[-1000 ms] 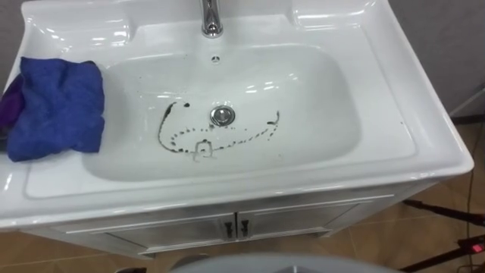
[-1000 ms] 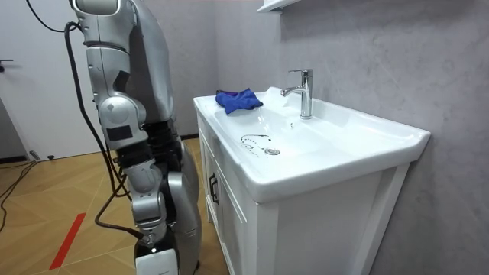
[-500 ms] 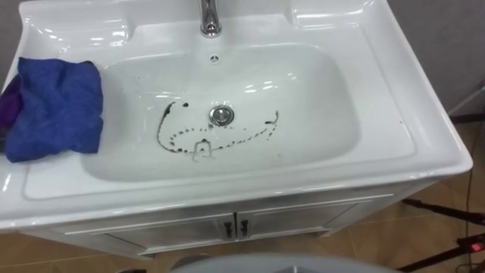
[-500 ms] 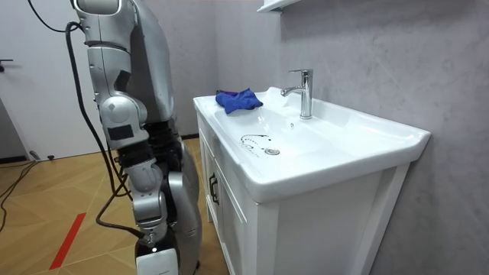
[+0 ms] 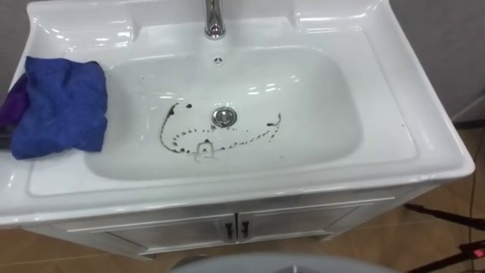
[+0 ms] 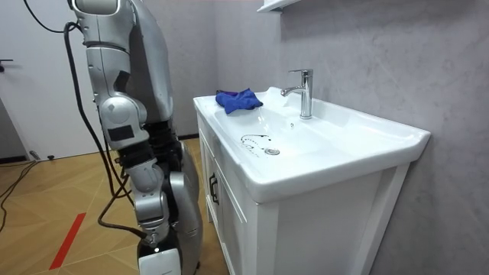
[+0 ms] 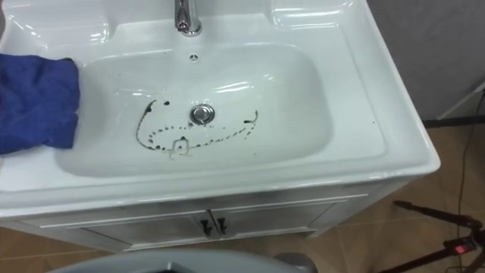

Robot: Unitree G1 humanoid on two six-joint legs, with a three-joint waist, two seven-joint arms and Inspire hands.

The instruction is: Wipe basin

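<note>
Nothing on the basin has moved since the earlier pictures; the eye view has merely shifted a touch, which is the camera's own doing. In the room view the robot stands upright against the front of the vanity cabinet [image 5: 227, 226]. Its right hand [image 6: 158, 252] hangs low at its side, well below the rim, and I cannot tell whether it is open or closed.

A blue cloth [image 5: 61, 106] lies crumpled and unheld on the flat left rim of the basin [image 5: 318, 144], its inner edge reaching just over the slope of the bowl. A sliver of something purple [image 5: 14, 98] shows at its outer side.

By my reading, the task is not yet begun. Dark marks [image 5: 216, 136], a dotted curve and a few blots, lie across the bottom of the bowl just in front of the drain [image 5: 223, 116]. What is left is taking up the cloth and rubbing them away.

The faucet [image 5: 214, 19] stands at the back, its spout reaching toward the bowl. It leaves the marks open to a reach from the front.
</note>
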